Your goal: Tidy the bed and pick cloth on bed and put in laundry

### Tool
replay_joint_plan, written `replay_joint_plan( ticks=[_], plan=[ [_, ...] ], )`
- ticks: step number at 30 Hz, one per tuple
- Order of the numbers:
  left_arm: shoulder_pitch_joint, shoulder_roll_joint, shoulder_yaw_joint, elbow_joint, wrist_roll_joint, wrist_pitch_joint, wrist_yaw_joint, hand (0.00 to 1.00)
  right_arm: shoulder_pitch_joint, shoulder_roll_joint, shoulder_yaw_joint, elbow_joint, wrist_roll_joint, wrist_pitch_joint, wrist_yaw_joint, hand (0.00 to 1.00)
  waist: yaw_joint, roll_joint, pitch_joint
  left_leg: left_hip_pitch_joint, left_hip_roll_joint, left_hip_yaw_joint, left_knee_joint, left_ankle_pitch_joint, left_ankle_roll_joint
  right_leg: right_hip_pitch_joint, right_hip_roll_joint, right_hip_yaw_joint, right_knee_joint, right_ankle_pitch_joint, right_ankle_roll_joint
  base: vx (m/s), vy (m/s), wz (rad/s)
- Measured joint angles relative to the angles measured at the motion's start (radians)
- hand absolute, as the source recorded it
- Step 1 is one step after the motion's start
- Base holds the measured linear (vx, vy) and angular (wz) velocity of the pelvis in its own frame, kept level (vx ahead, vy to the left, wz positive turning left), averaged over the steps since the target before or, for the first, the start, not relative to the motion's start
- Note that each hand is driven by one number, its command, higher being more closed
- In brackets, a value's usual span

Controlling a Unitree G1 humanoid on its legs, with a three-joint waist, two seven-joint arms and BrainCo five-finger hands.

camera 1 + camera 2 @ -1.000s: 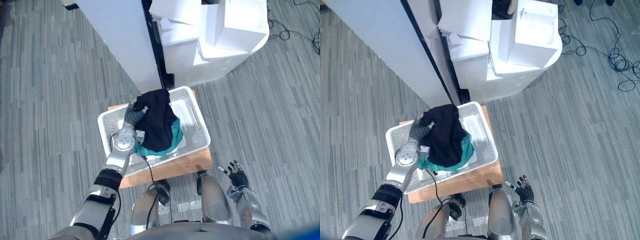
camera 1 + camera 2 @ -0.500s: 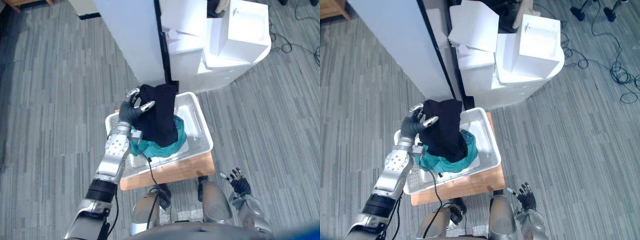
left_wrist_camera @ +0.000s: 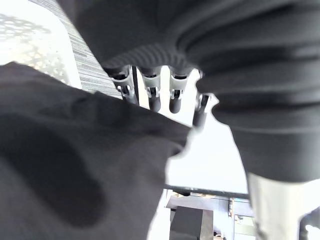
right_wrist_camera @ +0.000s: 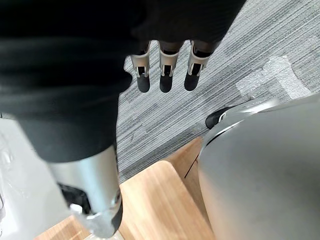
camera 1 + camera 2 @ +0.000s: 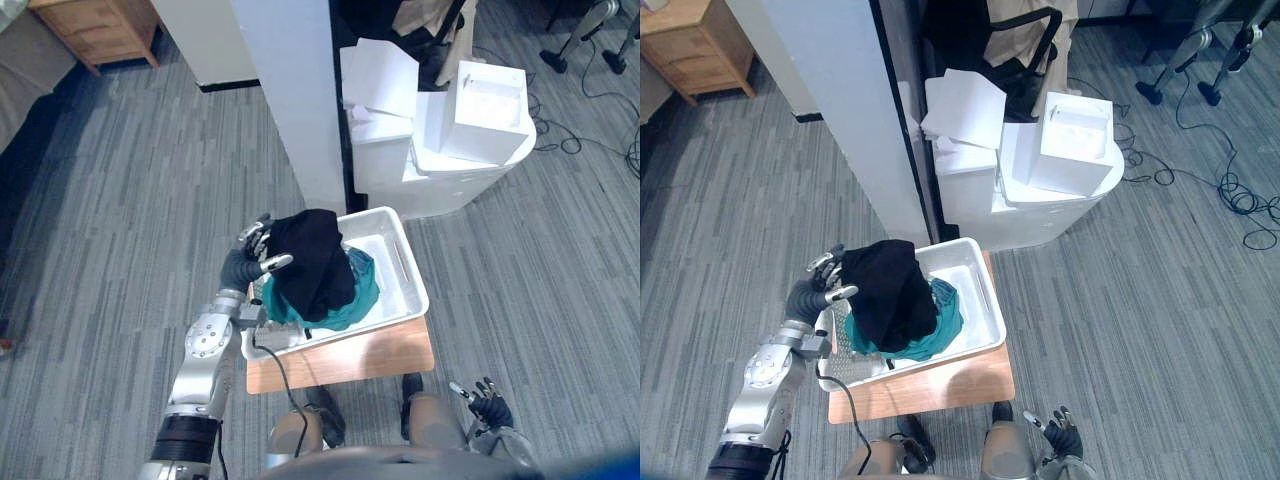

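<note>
At the left rim of the white basket [image 5: 414,274] on the wooden bench [image 5: 350,355], the left hand [image 5: 243,268] has let go. Its fingers, tucked into the black cloth [image 5: 312,262] a second ago, now spread loose beside it. That cloth lies heaped on a teal cloth [image 5: 358,298] inside the basket. The right hand [image 5: 490,408] hangs with fingers relaxed past the bench's near right corner. Grey striped carpet [image 5: 120,200] lies all round, and white boxes [image 5: 470,110] stand behind.

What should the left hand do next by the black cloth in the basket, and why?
Probably lift the left hand clear of the white basket. Its fingers are open beside the black cloth, which lies heaped on a teal cloth in the basket, so nothing seems left to hold. The right hand hangs open, low.
</note>
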Motion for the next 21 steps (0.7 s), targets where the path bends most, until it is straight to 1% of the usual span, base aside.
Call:
replay_joint_plan(
  ticks=[3, 4, 5, 6, 7, 8, 9, 11, 12, 14, 15, 18, 20, 21],
  plan=[
    [0.005, 0.000, 0.019, -0.009, 0.015, -0.010, 0.003, 0.00, 0.009, -0.003, -0.015, 0.009, 0.000, 0.000, 0.003, 0.00, -0.003, 0.011, -0.017, 0.000, -0.002, -0.003, -0.005, 0.007, 0.006, 0.003, 0.004, 0.002, -0.010, 0.005, 0.009, -0.06, -0.017, -0.01],
    [0.006, 0.001, 0.024, -0.025, 0.016, -0.024, 0.016, 0.00, 0.014, -0.005, -0.021, 0.017, 0.000, -0.001, 0.007, 0.00, -0.004, 0.015, -0.023, 0.001, -0.002, -0.005, -0.005, 0.008, 0.006, 0.006, 0.005, 0.002, -0.012, 0.007, 0.009, -0.03, -0.010, 0.05],
    [0.012, 0.001, 0.029, -0.061, 0.016, -0.039, 0.043, 0.00, 0.016, -0.005, -0.032, 0.035, -0.001, 0.000, 0.012, 0.00, -0.006, 0.016, -0.024, 0.007, -0.002, -0.011, -0.005, 0.009, 0.007, 0.017, 0.005, -0.001, -0.017, 0.008, 0.009, -0.02, -0.005, 0.07],
    [0.013, 0.001, 0.031, -0.072, 0.016, -0.049, 0.055, 0.00, 0.019, -0.006, -0.033, 0.039, -0.003, -0.001, 0.014, 0.00, -0.007, 0.016, -0.025, 0.010, -0.002, -0.012, -0.005, 0.009, 0.007, 0.021, 0.005, -0.001, -0.017, 0.008, 0.009, 0.00, -0.002, 0.06],
    [0.021, 0.001, 0.041, -0.101, 0.016, -0.068, 0.086, 0.00, 0.030, -0.006, -0.034, 0.046, -0.008, -0.001, 0.017, 0.00, -0.005, 0.015, -0.025, 0.021, -0.002, -0.012, -0.006, 0.009, 0.006, 0.031, 0.006, -0.001, -0.019, 0.008, 0.009, 0.01, 0.002, 0.05],
    [0.031, 0.001, 0.067, -0.117, 0.020, -0.079, 0.117, 0.00, 0.048, -0.006, -0.035, 0.050, -0.009, -0.001, 0.020, 0.00, -0.006, 0.016, -0.041, 0.022, -0.002, -0.016, -0.007, 0.009, 0.006, 0.038, 0.006, -0.002, -0.026, 0.008, 0.009, 0.02, 0.002, 0.04],
    [0.033, 0.001, 0.077, -0.121, 0.027, -0.080, 0.130, 0.00, 0.054, -0.005, -0.035, 0.055, -0.009, -0.001, 0.022, 0.00, -0.007, 0.015, -0.049, 0.022, -0.002, -0.016, -0.007, 0.009, 0.006, 0.039, 0.006, -0.002, -0.029, 0.008, 0.010, 0.04, 0.002, 0.08],
    [0.033, 0.002, 0.120, -0.123, 0.064, -0.081, 0.192, 0.00, 0.069, -0.003, -0.050, 0.077, -0.034, -0.001, 0.031, 0.00, -0.006, 0.014, -0.057, 0.043, -0.002, -0.020, -0.010, 0.009, 0.006, 0.068, 0.007, -0.004, -0.039, 0.009, 0.011, 0.05, 0.006, 0.06],
    [0.033, 0.002, 0.139, -0.123, 0.065, -0.081, 0.208, 0.00, 0.074, 0.001, -0.059, 0.085, -0.038, -0.002, 0.034, 0.00, -0.005, 0.014, -0.057, 0.056, -0.003, -0.020, -0.014, 0.009, 0.006, 0.080, 0.007, -0.005, -0.042, 0.009, 0.011, 0.03, 0.011, 0.03],
    [0.039, 0.006, 0.191, -0.124, 0.065, -0.081, 0.269, 0.00, 0.084, 0.006, -0.075, 0.113, -0.052, -0.011, 0.036, 0.00, -0.003, 0.013, -0.084, 0.069, -0.007, -0.020, -0.027, 0.009, 0.006, 0.093, 0.009, -0.005, -0.051, 0.009, 0.011, 0.00, 0.000, 0.00],
    [0.040, 0.007, 0.212, -0.124, 0.065, -0.080, 0.282, 0.00, 0.086, 0.007, -0.078, 0.117, -0.060, -0.012, 0.036, 0.00, -0.003, 0.013, -0.090, 0.072, -0.008, -0.020, -0.029, 0.009, 0.006, 0.097, 0.008, -0.006, -0.053, 0.009, 0.011, 0.00, 0.000, 0.00],
    [0.054, 0.008, 0.274, -0.124, 0.047, -0.073, 0.333, 0.00, 0.096, 0.011, -0.092, 0.129, -0.085, -0.022, 0.039, 0.00, 0.001, 0.010, -0.108, 0.096, -0.011, -0.026, -0.038, 0.009, 0.006, 0.132, 0.007, -0.018, -0.071, 0.009, 0.011, 0.01, 0.004, 0.08],
    [0.073, 0.006, 0.307, -0.124, 0.007, -0.062, 0.364, 0.00, 0.104, 0.012, -0.095, 0.134, -0.090, -0.023, 0.049, 0.00, 0.003, 0.005, -0.128, 0.100, -0.011, -0.035, -0.041, 0.009, 0.005, 0.146, 0.007, -0.027, -0.081, 0.009, 0.011, 0.01, -0.005, 0.15],
    [0.084, 0.003, 0.335, -0.124, -0.028, -0.054, 0.382, 0.00, 0.109, 0.012, -0.096, 0.137, -0.109, -0.023, 0.057, 0.00, 0.006, 0.000, -0.133, 0.105, -0.012, -0.043, -0.042, 0.008, 0.005, 0.159, 0.007, -0.033, -0.088, 0.009, 0.011, 0.00, -0.009, 0.17]
  ],
)
